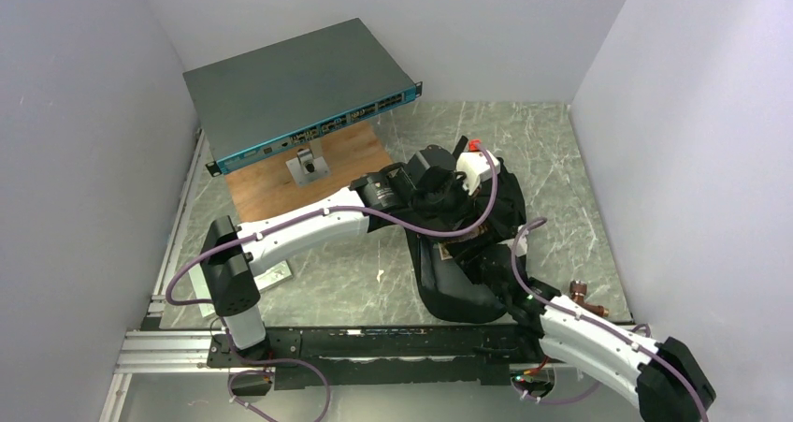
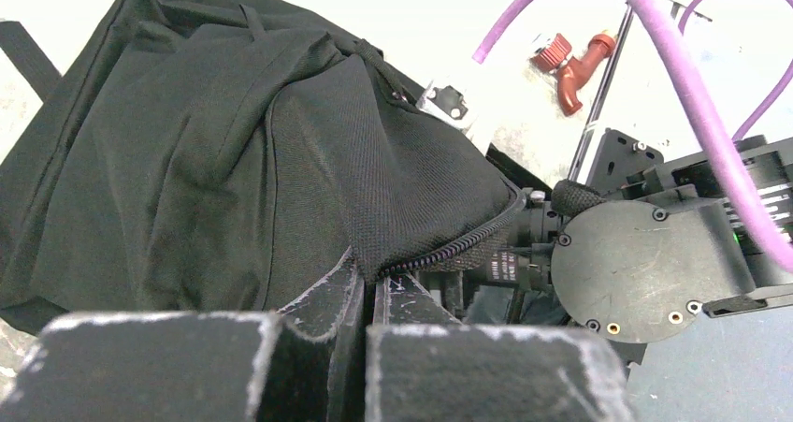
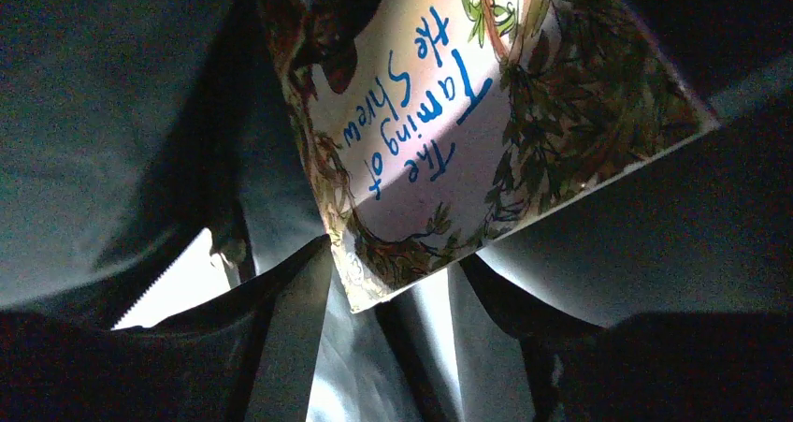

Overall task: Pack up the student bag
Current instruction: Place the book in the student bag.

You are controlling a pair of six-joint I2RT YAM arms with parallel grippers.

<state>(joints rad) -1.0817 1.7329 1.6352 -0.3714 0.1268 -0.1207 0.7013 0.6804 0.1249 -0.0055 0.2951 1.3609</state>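
**Bag at mid-counter, switch box at far left**

The student bag (image 1: 458,291) lies on the counter (image 1: 355,282), right of centre and towards the near edge. At the far left, a network switch box (image 1: 299,94) sits raised on a stand (image 1: 307,167) above a wooden board (image 1: 266,188). A pipe fitting (image 1: 587,300) lies just right of the bag. Inside the bag is a book (image 3: 486,113), its corner between the spread fingers of the right pincer (image 3: 393,272). The left pincer (image 2: 367,300) is at the bag's far side, closed on its zip edge.
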